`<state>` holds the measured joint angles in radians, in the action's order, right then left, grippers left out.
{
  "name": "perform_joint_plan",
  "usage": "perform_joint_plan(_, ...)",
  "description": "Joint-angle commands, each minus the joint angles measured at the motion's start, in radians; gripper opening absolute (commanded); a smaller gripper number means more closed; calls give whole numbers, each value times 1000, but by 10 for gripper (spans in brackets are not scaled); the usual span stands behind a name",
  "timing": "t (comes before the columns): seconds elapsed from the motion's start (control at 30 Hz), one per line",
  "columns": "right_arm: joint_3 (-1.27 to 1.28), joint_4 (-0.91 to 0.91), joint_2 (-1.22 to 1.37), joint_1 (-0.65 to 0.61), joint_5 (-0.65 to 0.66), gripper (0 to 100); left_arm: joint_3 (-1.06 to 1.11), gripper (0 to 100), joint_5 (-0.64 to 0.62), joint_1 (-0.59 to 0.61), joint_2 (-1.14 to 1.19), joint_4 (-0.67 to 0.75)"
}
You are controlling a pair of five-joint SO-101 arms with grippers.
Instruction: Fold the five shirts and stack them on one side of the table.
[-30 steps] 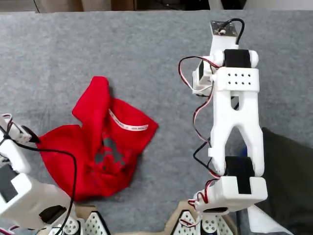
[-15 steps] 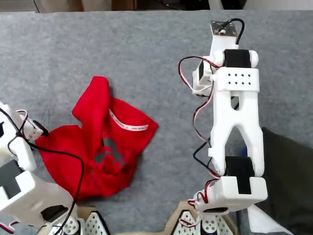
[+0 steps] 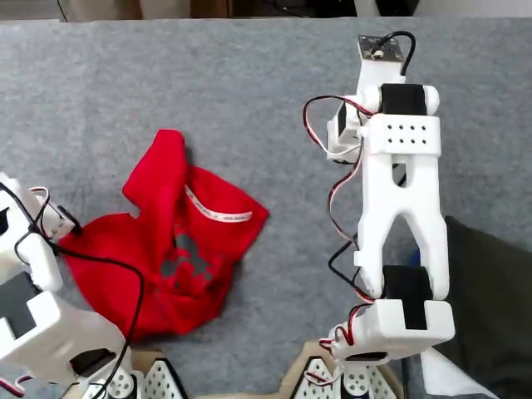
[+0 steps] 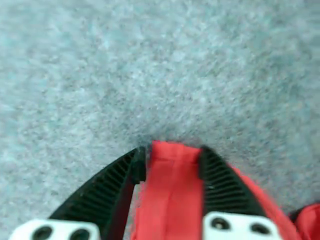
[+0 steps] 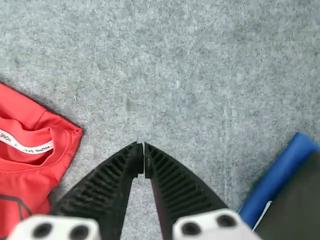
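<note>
From above, the red shirt (image 3: pixel 179 249) lies crumpled by the bench's (image 3: pixel 249 83) near left edge. Close in, the left hand (image 4: pixel 170 159) has its jaws part open around just its hem; a tug might slip it free. The right hand (image 5: pixel 144 150) hangs closed and empty near the collar, no help against bunching.

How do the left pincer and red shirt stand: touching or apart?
Touching. Left wrist view: the left pincer has a fold of the red shirt between its part-open jaws.
</note>
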<state>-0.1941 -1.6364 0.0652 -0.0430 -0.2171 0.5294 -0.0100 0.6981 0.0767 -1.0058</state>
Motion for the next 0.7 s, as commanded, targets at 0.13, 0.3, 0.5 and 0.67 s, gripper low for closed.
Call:
perform_joint_plan(0.13, -88, -3, -8, -25, 8, 16, 15, 60, -5, -6, -2, -8)
perform_joint_plan(0.3, -171, -2, 8, -150, 20, 32, 15, 57, -2, 3, -2, -14)
perform_joint_plan(0.5, -329, 37, 189, -337, 11, 120, -31, 49, 97, 101, -8, -115)
perform_joint_plan(0.67, -599, 46, 469, -429, 5, 120, -107, 29, 193, 233, -8, -190)
